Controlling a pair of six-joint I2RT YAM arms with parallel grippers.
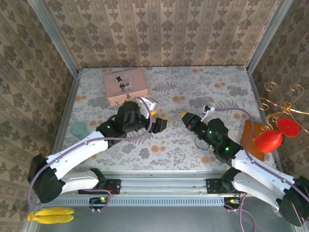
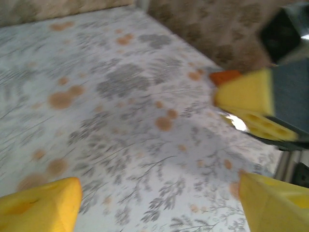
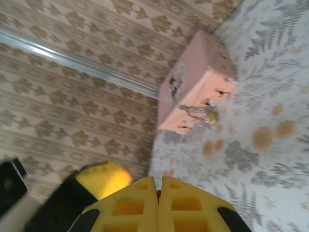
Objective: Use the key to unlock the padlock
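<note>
Small brass padlock (image 3: 211, 116) on the pink tin box (image 3: 193, 82) hangs ahead of the pressed-together right hand (image 3: 159, 193) — nearer left hand (image 2: 159, 191) is spread.

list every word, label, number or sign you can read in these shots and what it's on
No text can be read.
pink tin: a small dark picture on top, no lettering that can be made out.
padlock: too small and blurred to show any marking.
</note>
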